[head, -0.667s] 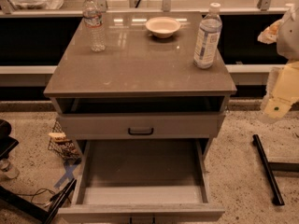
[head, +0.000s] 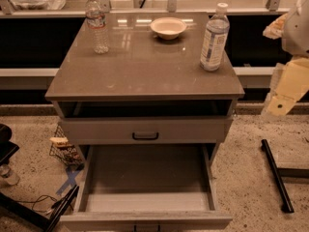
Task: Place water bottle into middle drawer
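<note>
The water bottle (head: 97, 23), small, clear and ribbed with a white cap, stands upright at the back left of the grey cabinet top (head: 140, 71). The middle drawer (head: 147, 178) is pulled open at the bottom of the cabinet, and its flat floor is bare. My gripper (head: 279, 104) is the cream-coloured end of my arm at the right edge of the view. It hangs beside the cabinet's right side, far from the water bottle, and holds nothing that I can see.
A taller bottle with a blue-white label (head: 214, 37) stands at the back right of the top, with a white bowl (head: 168, 28) between the bottles. A closed drawer front with a black handle (head: 145, 135) sits above the open drawer. A wire basket (head: 65, 149) and a black bar (head: 275, 173) are on the floor.
My arm at the right edge has shifted slightly upward. The bottles, the bowl and the drawer have not moved.
</note>
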`<state>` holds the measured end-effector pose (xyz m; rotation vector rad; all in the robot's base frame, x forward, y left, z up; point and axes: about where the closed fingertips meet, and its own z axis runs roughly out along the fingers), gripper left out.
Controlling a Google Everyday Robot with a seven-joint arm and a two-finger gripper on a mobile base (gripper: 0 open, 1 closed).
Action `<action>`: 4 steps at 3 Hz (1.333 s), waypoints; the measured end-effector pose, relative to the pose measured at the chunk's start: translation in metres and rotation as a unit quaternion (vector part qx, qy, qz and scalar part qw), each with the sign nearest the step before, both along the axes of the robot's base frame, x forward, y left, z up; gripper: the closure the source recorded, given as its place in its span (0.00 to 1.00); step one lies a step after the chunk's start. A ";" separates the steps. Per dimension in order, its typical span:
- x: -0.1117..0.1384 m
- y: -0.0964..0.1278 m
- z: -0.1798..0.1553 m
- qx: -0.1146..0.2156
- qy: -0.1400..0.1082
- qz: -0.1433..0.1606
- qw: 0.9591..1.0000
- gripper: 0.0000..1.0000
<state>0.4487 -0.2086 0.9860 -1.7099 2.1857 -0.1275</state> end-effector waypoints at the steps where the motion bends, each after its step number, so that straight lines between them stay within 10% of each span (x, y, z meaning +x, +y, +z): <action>1: 0.030 0.023 0.008 0.053 -0.036 -0.007 0.998 0.00; 2: 0.055 0.055 -0.003 0.137 -0.069 -0.005 0.988 0.00; 4: 0.066 0.130 -0.052 0.362 -0.132 0.039 0.922 0.00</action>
